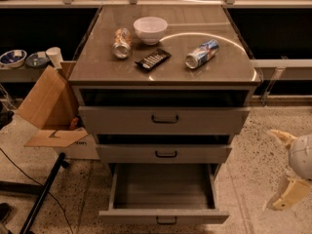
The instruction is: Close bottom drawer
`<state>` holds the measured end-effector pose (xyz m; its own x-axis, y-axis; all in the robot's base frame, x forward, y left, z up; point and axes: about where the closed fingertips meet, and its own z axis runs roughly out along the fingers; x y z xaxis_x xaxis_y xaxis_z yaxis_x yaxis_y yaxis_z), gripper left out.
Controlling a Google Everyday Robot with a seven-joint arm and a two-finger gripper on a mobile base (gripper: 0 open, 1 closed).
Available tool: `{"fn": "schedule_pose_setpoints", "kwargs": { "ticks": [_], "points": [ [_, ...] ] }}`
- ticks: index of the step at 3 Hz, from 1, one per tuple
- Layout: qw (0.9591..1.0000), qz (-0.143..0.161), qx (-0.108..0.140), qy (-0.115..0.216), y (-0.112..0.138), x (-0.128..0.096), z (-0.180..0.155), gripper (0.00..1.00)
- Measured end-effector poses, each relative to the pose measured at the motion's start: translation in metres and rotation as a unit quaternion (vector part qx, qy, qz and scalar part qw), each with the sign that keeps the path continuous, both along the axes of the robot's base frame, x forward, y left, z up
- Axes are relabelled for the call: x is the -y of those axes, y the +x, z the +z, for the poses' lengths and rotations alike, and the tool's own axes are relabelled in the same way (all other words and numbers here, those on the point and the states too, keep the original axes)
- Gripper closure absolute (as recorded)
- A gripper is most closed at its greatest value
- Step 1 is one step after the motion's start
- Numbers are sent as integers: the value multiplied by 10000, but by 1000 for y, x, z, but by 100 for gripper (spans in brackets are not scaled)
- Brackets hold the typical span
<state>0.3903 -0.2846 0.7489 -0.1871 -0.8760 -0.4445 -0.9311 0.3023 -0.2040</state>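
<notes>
A: Bottom drawer (163, 191): lowest of three in the grey cabinet (90, 130), pulled well out toward the camera. Box interior bare. Not yet closed.
B: Drawers above?
A: Top drawer (122, 120) and middle drawer (126, 154) look slightly proud, stepped. The lowest front projects furthest, so I judge a straight push on it would not foul them.
B: Beside the cabinet?
A: Cardboard box (46, 106) on the floor at left, flaps open, just beside the cabinet and out of the drawer's path.
B: End effector?
A: End effector (274, 169) at far right, low, roughly level with the open drawer but well apart from it. Fingers spread wide, gripping nothing. Likely staged to swing round to the front panel.
B: Worktop?
A: Worktop (204, 77) carries a white bowl (150, 29), a blue can (202, 53) on its side, a crushed can (122, 42) and a black-wrapped snack bar. Smallest is the drawer's black bar handle (166, 221), centred on its front.
</notes>
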Motion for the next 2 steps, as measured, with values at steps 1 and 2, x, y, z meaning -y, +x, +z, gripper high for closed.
{"fn": "schedule_pose_setpoints", "kwargs": {
  "ticks": [1,2],
  "points": [
    [9989,-84,32,454,4,28,-66,0],
    [9948,-190,37,997,3,57,-144,0]
  ]
}}
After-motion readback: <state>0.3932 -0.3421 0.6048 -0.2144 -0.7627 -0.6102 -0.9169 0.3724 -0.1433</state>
